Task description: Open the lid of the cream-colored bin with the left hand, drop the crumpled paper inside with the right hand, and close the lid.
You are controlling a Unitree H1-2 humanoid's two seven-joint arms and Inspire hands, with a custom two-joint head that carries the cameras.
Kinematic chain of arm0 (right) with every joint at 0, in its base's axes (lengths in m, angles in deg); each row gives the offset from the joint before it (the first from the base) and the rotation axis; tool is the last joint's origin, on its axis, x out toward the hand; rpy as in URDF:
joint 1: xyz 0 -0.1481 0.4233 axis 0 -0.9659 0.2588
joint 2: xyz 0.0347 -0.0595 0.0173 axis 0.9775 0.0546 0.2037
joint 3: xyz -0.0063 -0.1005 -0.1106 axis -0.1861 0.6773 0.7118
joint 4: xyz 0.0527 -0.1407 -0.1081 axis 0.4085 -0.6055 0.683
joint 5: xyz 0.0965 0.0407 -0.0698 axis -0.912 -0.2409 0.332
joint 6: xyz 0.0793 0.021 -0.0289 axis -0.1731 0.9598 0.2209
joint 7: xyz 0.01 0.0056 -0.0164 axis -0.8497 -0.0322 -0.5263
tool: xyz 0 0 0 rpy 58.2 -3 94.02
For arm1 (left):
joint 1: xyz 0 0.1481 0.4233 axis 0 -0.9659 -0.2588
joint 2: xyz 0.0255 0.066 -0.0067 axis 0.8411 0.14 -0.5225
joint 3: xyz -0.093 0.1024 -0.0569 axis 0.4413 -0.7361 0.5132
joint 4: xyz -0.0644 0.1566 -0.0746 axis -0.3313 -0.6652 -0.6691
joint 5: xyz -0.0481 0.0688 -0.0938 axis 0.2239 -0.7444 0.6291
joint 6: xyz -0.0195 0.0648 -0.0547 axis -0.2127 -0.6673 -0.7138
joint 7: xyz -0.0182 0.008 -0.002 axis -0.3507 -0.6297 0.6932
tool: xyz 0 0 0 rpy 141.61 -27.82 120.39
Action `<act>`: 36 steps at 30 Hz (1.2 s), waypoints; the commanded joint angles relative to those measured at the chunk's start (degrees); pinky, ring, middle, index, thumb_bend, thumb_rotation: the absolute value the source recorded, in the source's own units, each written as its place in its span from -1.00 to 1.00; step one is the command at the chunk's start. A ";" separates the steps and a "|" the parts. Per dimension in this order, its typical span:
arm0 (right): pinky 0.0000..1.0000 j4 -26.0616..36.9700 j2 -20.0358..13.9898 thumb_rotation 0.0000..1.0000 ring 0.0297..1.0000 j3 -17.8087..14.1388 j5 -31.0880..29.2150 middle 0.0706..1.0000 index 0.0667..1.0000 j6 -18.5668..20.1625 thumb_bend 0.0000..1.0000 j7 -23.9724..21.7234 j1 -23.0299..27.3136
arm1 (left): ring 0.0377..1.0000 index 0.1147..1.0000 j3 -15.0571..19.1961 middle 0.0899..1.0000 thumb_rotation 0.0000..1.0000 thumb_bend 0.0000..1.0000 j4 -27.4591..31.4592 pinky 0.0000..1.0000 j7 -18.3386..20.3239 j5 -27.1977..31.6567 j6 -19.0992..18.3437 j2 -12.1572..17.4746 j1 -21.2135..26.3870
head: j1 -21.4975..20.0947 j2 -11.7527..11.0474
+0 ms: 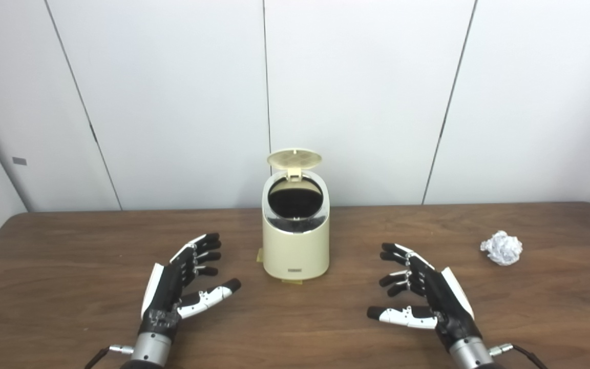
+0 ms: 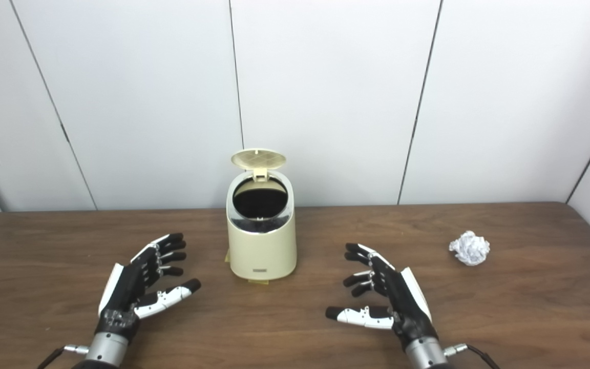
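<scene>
The cream-colored bin [image 1: 295, 241] stands mid-table near the wall. Its round lid [image 1: 294, 159] is tipped up at the back, and the dark opening [image 1: 295, 198] shows. A crumpled white paper ball [image 1: 502, 247] lies on the table to the right. My left hand [image 1: 182, 279] rests low over the table to the left of the bin, fingers spread, holding nothing. On the other side of the bin my right hand [image 1: 420, 292] is open too, apart from both bin and paper. The paper ball lies beyond and to the right of that hand.
The brown wooden table [image 1: 69, 256] runs up to white wall panels [image 1: 172, 102] just behind the bin. A small tan tab [image 1: 259, 254] sticks out at the bin's base on its left.
</scene>
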 commanded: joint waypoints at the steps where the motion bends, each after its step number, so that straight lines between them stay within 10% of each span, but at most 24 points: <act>1: -0.01 3.13 -1.81 -0.64 0.15 -0.93 1.60 0.55 0.61 -1.02 0.54 0.97 3.39 | 0.48 0.64 -0.23 0.56 -0.81 0.54 -0.24 0.28 -0.05 0.30 2.78 0.45 1.67 | -0.08 0.00; 18: 0.11 1.89 -22.42 -0.89 0.27 -7.61 19.80 0.32 0.38 10.07 0.73 3.37 14.34 | 0.54 0.66 0.13 0.58 -0.84 0.51 -4.94 0.36 0.16 0.72 5.60 2.30 2.96 | -11.21 -2.20; 27: 0.18 -0.55 -31.72 -0.67 0.46 -4.01 31.64 0.42 0.42 17.70 0.80 -1.60 16.57 | 0.54 0.66 0.56 0.59 -0.98 0.43 -7.86 0.39 1.64 3.05 8.33 3.35 3.97 | -14.10 -2.84; 36: 0.40 -3.89 -34.17 -0.50 0.66 1.73 35.27 0.65 0.55 25.57 0.74 -12.60 20.43 | 0.56 0.66 0.73 0.59 -1.00 0.43 -8.18 0.43 2.22 3.37 8.35 3.53 3.95 | -14.38 -2.70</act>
